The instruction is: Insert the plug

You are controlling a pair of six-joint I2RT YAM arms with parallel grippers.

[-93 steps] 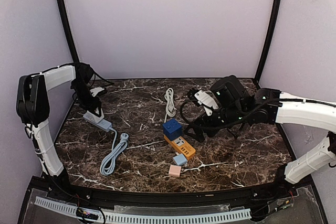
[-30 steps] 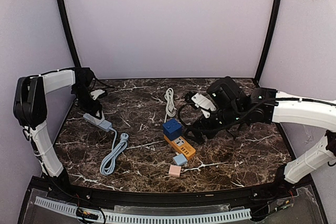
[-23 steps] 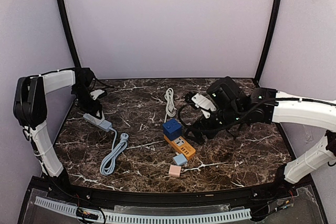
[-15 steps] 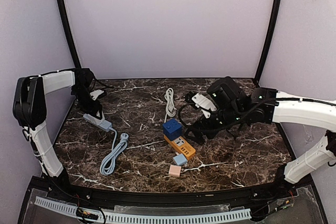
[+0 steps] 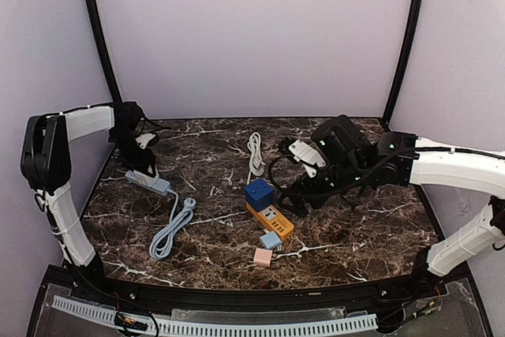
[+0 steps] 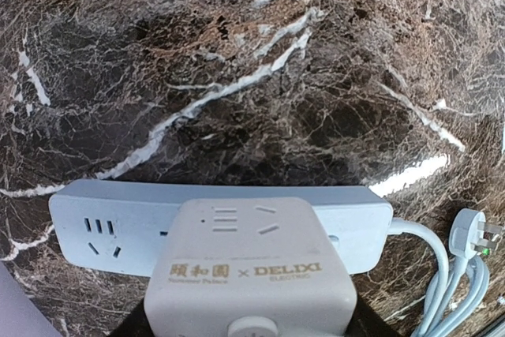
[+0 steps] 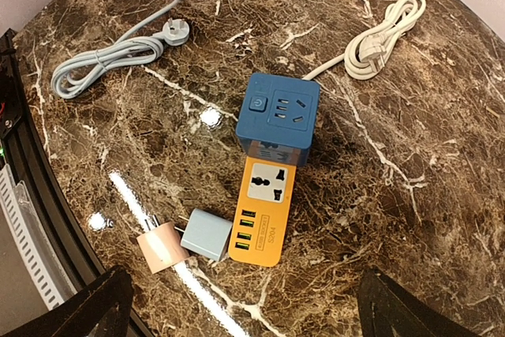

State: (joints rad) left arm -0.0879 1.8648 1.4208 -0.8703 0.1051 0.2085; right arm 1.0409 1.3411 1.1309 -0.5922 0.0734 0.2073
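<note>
Top camera overlooks the dark marble table (image 5: 355, 234); wrist cameras face down, left close, right higher, sharing the pale-blue cable (image 7: 102, 59).

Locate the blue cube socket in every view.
Top external: blue cube socket at table centre, against the orange strip.
Left wrist: not in it.
Right wrist: frame centre, above the orange strip.
Shared landmark: the pale blue cord's plug, in all three.

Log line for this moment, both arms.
left gripper: shut on white adapter | white adapter: over pale-blue power strip, seating unclear | right gripper: open, near blue cube socket
</note>
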